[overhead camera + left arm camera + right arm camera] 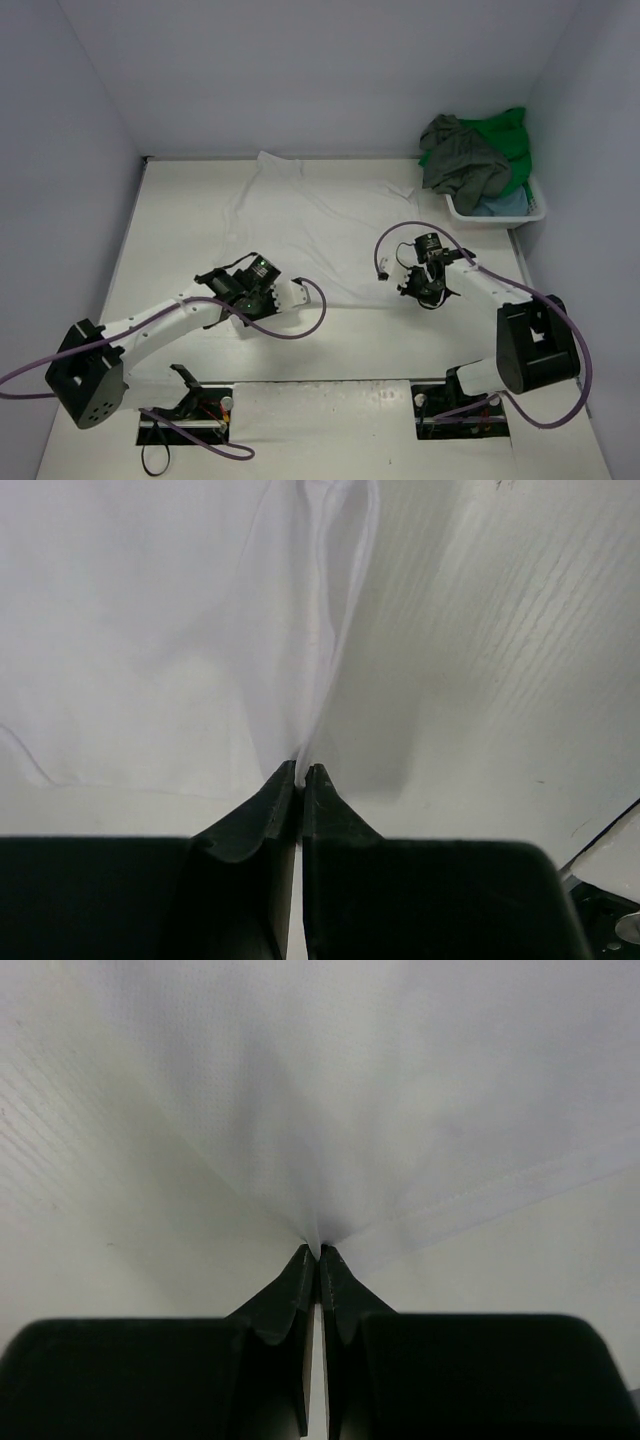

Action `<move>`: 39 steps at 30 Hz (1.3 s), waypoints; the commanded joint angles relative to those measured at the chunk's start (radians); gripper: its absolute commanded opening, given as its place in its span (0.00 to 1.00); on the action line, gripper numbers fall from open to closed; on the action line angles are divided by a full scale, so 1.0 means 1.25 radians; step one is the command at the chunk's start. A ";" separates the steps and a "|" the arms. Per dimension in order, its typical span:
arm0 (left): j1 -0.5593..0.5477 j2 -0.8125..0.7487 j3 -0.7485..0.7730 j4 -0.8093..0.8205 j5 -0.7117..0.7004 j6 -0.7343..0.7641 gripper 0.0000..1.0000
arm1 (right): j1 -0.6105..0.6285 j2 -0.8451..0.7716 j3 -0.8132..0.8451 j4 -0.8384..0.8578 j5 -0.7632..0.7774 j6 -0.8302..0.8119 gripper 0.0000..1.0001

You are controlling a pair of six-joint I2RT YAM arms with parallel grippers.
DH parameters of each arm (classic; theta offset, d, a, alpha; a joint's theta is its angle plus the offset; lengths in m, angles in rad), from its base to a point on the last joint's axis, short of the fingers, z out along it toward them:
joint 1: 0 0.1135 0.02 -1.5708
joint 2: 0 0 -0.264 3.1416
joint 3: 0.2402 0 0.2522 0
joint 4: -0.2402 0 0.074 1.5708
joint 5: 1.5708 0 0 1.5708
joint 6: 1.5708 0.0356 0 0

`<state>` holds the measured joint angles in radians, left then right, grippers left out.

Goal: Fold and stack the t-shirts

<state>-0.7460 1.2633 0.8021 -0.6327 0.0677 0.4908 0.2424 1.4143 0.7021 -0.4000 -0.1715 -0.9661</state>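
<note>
A white t-shirt (320,225) lies spread flat across the middle of the table. My left gripper (288,293) is at its near-left hem. In the left wrist view that gripper (302,771) is shut on a raised pleat of the white t-shirt (150,630). My right gripper (420,291) is at the near-right hem. In the right wrist view it (318,1251) is shut on a pinch of the white t-shirt (400,1090). A dark grey-olive t-shirt (460,160), a bright green one (510,135) and a light blue one (503,204) are heaped in the basket.
The white plastic basket (500,217) stands at the back right against the right wall. Purple cables (310,315) loop from both arms over the table. Walls close in the left, back and right sides.
</note>
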 commanded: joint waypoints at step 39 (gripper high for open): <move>0.258 0.178 0.297 0.122 -0.059 0.161 0.00 | -0.076 0.188 0.375 -0.003 -0.035 -0.032 0.00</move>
<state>-0.4377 1.4731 1.1076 -0.5354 -0.0040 0.6559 0.1612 1.6306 1.1194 -0.4072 -0.2180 -0.9943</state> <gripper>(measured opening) 0.006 0.006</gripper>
